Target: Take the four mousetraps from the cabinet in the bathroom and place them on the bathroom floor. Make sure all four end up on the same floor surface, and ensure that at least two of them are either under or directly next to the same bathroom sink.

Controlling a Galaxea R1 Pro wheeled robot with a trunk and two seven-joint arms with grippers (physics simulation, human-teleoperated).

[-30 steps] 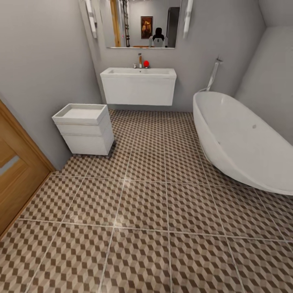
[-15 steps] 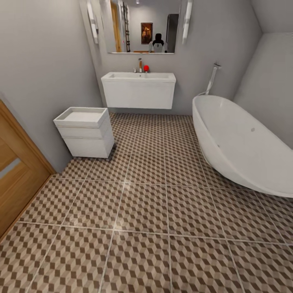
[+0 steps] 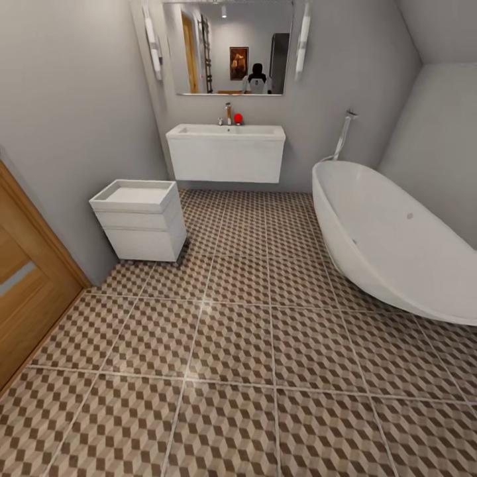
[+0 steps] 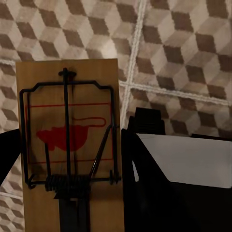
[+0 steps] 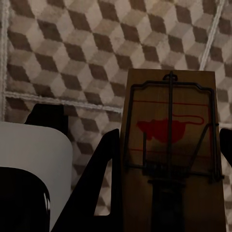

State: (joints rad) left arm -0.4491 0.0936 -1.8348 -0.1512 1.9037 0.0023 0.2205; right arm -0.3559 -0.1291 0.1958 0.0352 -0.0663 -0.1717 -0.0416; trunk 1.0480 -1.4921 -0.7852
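- Left wrist view, nearest: the left gripper (image 4: pixel 67 159) is pinching a mousetrap (image 4: pixel 67 121), a tan wooden slab with a black wire bar, a coil spring and a red mouse print. The slab stands between the two dark fingers (image 4: pixel 140 145), filling the left half of the frame, above the bathroom floor (image 4: pixel 183 58) and not touching it.
- Right wrist view: the right gripper (image 5: pixel 169 159) is clamped on a second mousetrap (image 5: pixel 169 125), which sits in the right half of the frame between the dark fingers (image 5: pixel 104 164), also hanging over the cube-pattern tiles.
- Risk, in my judgement: each trap seems to be held only at its lower end, so a quick turn of the base or a fast lowering could let a slab slip or tip out and land far from the basin. Releasing from too high could make it bounce or slide away.
- Head view, lower part: open tiles fill the bottom of the frame; a wooden door (image 3: pixel 26 311) is at the left edge.
- Middle: a low white drawer unit (image 3: pixel 140 222) stands at the left wall, and a white bathtub (image 3: pixel 391 245) fills the right side.
- Far, upper centre: the sink (image 3: pixel 225 152) hangs on the wall under a mirror (image 3: pixel 228 46), well apart from both traps. At least two traps must end under or next to it, so stopping too early is another risk.
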